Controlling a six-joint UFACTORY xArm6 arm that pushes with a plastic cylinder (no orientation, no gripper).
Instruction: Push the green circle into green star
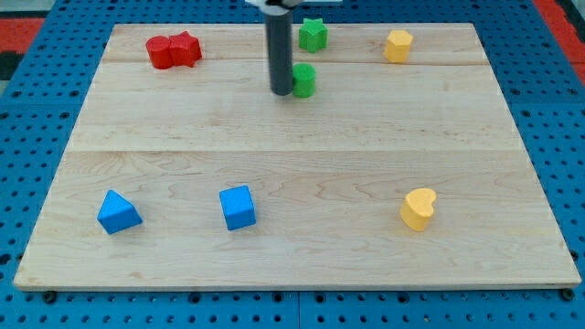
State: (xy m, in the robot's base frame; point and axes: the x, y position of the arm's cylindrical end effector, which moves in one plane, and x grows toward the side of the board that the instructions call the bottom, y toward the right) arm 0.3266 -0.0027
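Observation:
The green circle (304, 80) sits near the view's top centre of the wooden board (292, 155). The green star (313, 34) lies just above it, close to the board's top edge, with a small gap between them. My tip (280, 92) is at the lower end of the dark rod, right beside the green circle on its left, touching or nearly touching it.
Two red blocks (174, 49) lie together at the top left. A yellow block (398, 45) is at the top right. A blue triangle (118, 212) and a blue cube (238, 207) sit at the bottom left. A yellow heart (419, 208) is at the bottom right.

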